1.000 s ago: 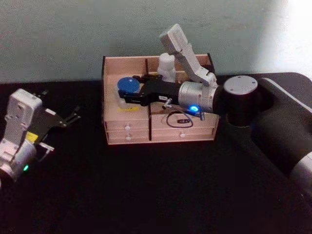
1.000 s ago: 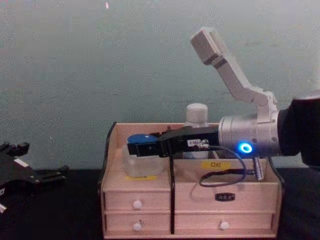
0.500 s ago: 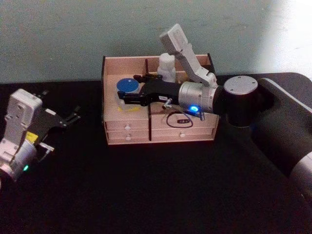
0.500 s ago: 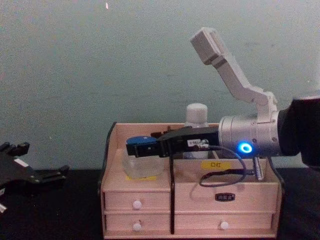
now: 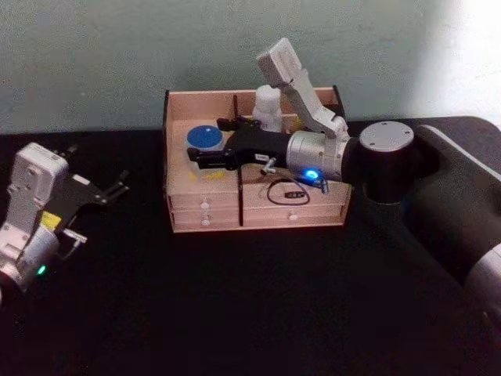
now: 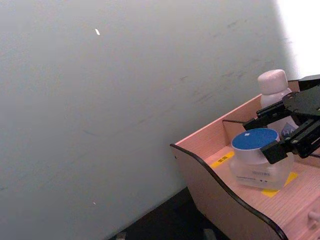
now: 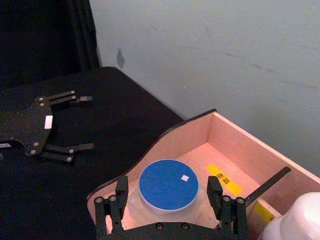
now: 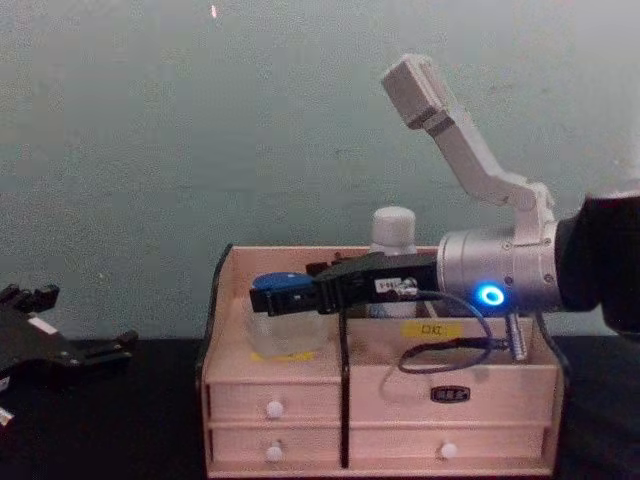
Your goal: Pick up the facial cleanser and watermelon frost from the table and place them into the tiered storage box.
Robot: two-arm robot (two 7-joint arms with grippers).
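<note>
right gripper [image 7: 168,181]: jaws parted, straddling watermelon frost [image 7: 165,190], lower centre
left gripper [image 7: 86,122]: spread, idle, left side
risk: withdrawing finger clips jar, tips it in tiered storage box [image 7: 235,145]

Our right arm [image 5: 438,188] reaches out level, and at its end the right gripper [image 7: 167,189] holds its two fingers [image 7: 214,190] spread wide, both pointing straight ahead of the wrist [image 5: 317,157]. A blue light glows on that wrist just behind the gripper. Our left arm [image 5: 31,227] sits low and well apart from the right gripper, off to its left. The left gripper [image 5: 95,166] also has its fingers parted, grasping nothing.
</note>
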